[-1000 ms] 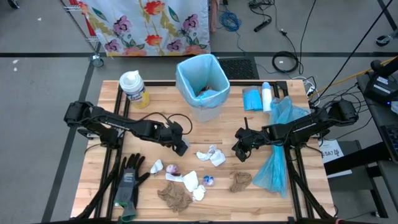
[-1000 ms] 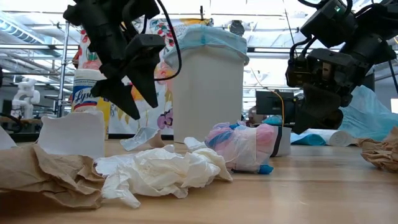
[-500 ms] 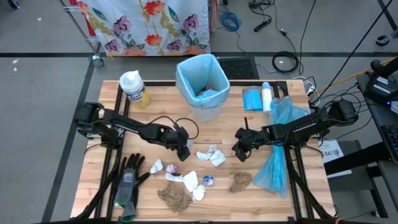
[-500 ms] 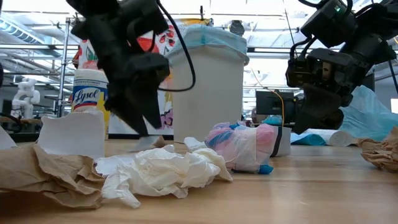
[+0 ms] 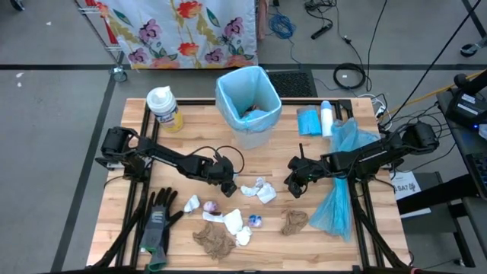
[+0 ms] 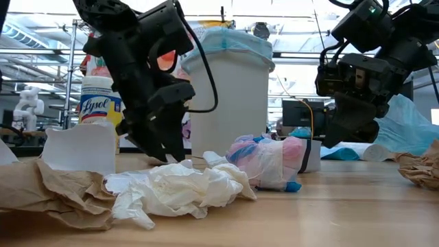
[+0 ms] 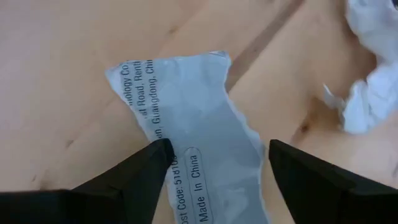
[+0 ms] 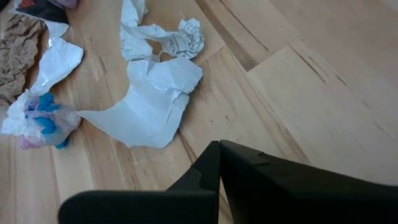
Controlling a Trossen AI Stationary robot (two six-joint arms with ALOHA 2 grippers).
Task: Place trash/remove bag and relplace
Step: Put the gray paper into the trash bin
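Note:
My left gripper is open and low over the table, left of the white tissue wads. Its fingers stand on either side of a flat pale grey-blue wrapper scrap with printed text, lying on the wood. In the low view the left gripper reaches down to the tabletop. My right gripper is shut and hovers right of the wads, holding nothing. More trash lies nearer: brown paper towels, white wads and bluish-purple wrappers. The bin with its blue liner stands at the far middle. My left gripper comes at the wrapper scrap from above, slanting, with one fingertip at the scrap's long edge and the other beside the opposite edge. The scrap lies flat on the table. Whether the fingers touch it, I cannot tell.
Black-and-grey gloves lie near the left edge. A wipes canister stands far left. A loose blue bag hangs over the right edge, with a blue roll and a white bottle beside the bin.
My left gripper has moved down to the tabletop and a little toward the right and near edges, ending over the wrapper scrap. The right arm and the trash have kept still.

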